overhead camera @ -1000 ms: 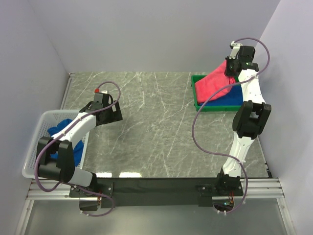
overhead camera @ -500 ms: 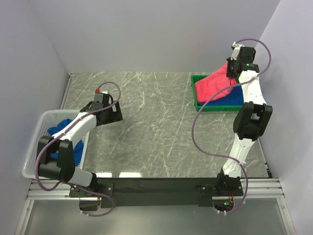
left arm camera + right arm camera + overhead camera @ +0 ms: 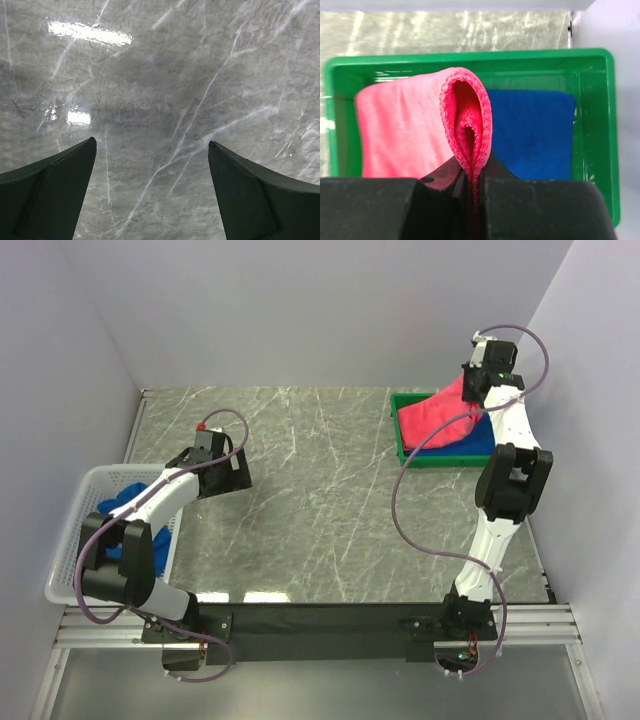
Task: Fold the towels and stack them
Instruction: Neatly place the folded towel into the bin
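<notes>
My right gripper (image 3: 474, 176) is shut on a fold of the pink-red towel (image 3: 405, 125), holding it up over the green tray (image 3: 597, 65) at the back right. The pink-red towel (image 3: 435, 412) drapes from the right gripper (image 3: 468, 380) down onto the tray's left half. A folded blue towel (image 3: 532, 132) lies flat in the tray beneath it, also visible from above as the blue towel (image 3: 470, 439). Another blue towel (image 3: 125, 505) lies crumpled in the white basket (image 3: 70, 540) at the left. My left gripper (image 3: 150, 150) hangs open over bare marble, beside the basket (image 3: 228, 472).
The green tray (image 3: 400, 435) sits against the right wall near the back corner. The white lattice basket stands at the table's left edge. Purple cables loop from both arms. Walls close the table on three sides.
The right gripper has moved a little down and toward the front with the pink-red towel's edge, lowering the cloth slightly. The left arm has not moved.
</notes>
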You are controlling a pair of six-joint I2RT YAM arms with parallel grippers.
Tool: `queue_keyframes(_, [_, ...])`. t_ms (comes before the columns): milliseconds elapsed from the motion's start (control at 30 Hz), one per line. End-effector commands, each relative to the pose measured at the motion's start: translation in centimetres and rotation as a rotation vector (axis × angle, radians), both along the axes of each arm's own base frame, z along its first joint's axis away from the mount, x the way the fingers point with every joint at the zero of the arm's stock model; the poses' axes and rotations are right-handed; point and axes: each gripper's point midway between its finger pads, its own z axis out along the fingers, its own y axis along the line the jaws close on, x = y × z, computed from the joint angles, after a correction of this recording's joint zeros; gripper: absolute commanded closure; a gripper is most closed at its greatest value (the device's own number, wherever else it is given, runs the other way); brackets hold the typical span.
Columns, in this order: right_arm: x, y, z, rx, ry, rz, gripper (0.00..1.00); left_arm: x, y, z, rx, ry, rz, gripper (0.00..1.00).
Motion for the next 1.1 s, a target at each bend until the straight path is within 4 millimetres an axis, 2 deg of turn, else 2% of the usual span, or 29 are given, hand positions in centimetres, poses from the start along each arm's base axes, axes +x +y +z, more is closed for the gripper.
queue_keyframes(0, [1.0, -1.3, -1.3, -0.052, 0.0, -0.036, 0.99, 0.8, -0.3, 0.7, -0.007, -0.03, -0.026, 0.01])
queue_keyframes(200, [1.1, -2.1, -4.2, -0.088, 0.053, -0.088, 0.96, 0.8, -0.3, 0.6, -0.006, -0.024, -0.028, 0.01])
queue_keyframes(367, [1.0, -3.2, -5.2, -0.13, 0.067, -0.146, 0.95, 0.8, -0.3, 0.4, -0.007, -0.019, -0.028, 0.01])
queue_keyframes(433, [1.1, -3.7, -5.6, -0.153, 0.073, -0.167, 0.91, 0.8, -0.3, 0.4, -0.008, -0.019, -0.03, 0.01])
queue_keyframes(567, [1.4, -5.0, -6.0, -0.198, 0.068, -0.216, 0.72, 0.8, -0.4, 0.4, -0.01, -0.017, -0.03, 0.01])
queue_keyframes(600, [1.6, -5.4, -6.1, -0.212, 0.067, -0.235, 0.61, 0.8, -0.4, 0.3, -0.008, -0.016, -0.031, 0.01])
queue_keyframes(633, [1.6, -5.6, -6.1, -0.224, 0.065, -0.252, 0.57, 0.8, -0.4, 0.4, -0.009, -0.017, -0.031, 0.01])
queue_keyframes(733, [1.4, -7.5, -5.4, -0.293, 0.041, -0.374, 0.45, 0.8, -0.4, 0.4, -0.011, -0.018, -0.031, 0.01])
queue_keyframes(900, [0.2, -9.7, -3.8, -0.328, -0.004, -0.571, 0.42, 0.7, -0.4, 0.5, -0.01, -0.022, -0.031, 0.01])
queue_keyframes(1033, [-0.3, -9.5, -1.4, -0.278, -0.061, -0.63, 0.42, 0.8, -0.5, 1.0, -0.016, -0.038, -0.034, 0.01])
queue_keyframes(1067, [-0.4, -9.0, 0.3, -0.227, -0.105, -0.634, 0.41, 0.8, -0.5, 1.2, -0.02, -0.043, -0.033, 0.01])
